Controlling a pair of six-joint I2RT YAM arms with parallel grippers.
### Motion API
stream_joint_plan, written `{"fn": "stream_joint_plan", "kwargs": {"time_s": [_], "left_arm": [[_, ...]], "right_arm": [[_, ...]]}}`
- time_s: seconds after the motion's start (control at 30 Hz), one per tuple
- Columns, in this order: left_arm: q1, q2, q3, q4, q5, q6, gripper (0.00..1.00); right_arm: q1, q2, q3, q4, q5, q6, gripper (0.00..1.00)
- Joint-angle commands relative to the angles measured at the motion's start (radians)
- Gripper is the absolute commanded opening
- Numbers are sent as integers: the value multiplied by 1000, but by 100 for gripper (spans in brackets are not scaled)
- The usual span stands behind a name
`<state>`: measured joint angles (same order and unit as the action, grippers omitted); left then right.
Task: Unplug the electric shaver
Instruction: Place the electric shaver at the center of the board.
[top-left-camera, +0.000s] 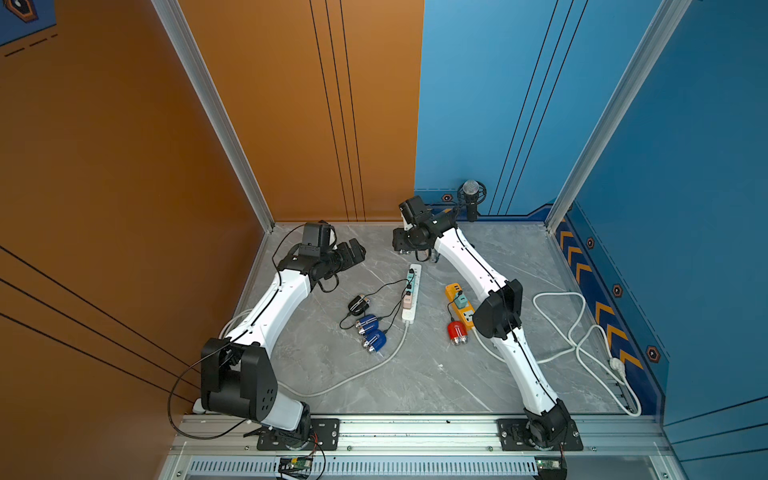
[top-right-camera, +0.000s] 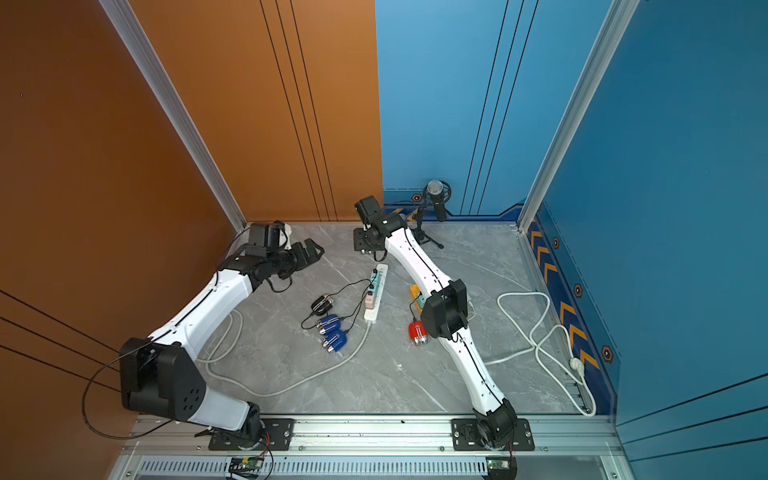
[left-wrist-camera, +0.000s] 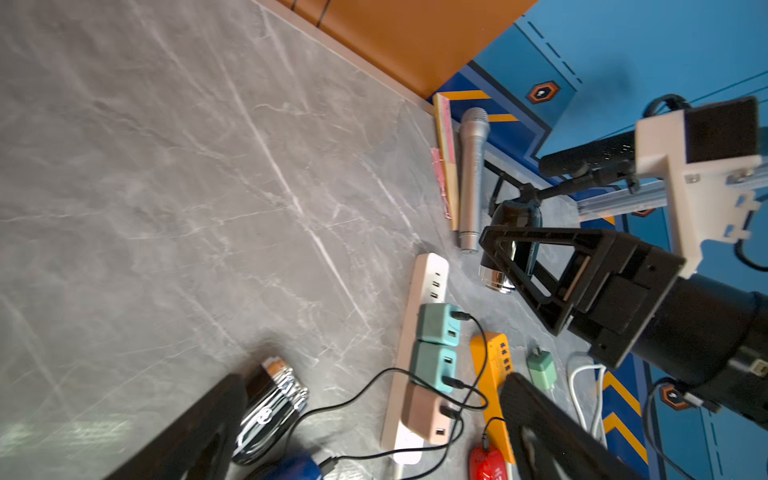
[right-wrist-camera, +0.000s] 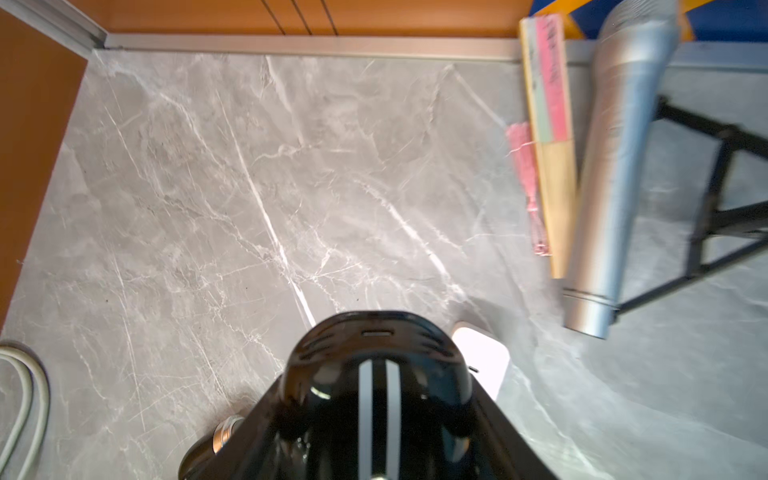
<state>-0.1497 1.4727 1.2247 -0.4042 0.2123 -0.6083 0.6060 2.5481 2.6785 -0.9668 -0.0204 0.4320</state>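
Glossy black electric shaver (right-wrist-camera: 374, 349) sits clamped in the right hand (right-wrist-camera: 376, 388).

both top views look steeply down from high on the whole table (top-left-camera: 415, 382), while the 2 wrist views sit close and low, sharing the silver microphone (left-wrist-camera: 471, 178) and probably the white power strip (right-wrist-camera: 482, 357).

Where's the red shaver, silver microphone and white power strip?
red shaver (top-left-camera: 455, 330), in a top view, red body.
silver microphone (right-wrist-camera: 615, 166), right wrist view, handle.
white power strip (top-left-camera: 408, 314), in a top view, bare end.

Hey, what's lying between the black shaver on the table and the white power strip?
Only thin black charging cables cross the bare tabletop between the black shaver and the white power strip, as both top views show.
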Motion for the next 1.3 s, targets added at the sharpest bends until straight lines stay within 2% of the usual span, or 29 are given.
{"fn": "stream_joint_plan", "kwargs": {"time_s": [0.0,0.33,0.77,1.13,1.27], "left_arm": [[41,-60,-42,-26,-18,39,98],[98,-97,-111,-27,25,54,99],[131,-139,-167,-27,57,54,99],[145,-170,-188,-26,65,46,99],[145,-182,-222,-27,64,41,98]], "right_arm": [[25,31,37,85,32,35,34],[89,159,35,118,146,46,34],[122,240,34,159,187,55,37],[121,255,34,165,187,62,50],[115,248,34,170,165,60,60]]}}
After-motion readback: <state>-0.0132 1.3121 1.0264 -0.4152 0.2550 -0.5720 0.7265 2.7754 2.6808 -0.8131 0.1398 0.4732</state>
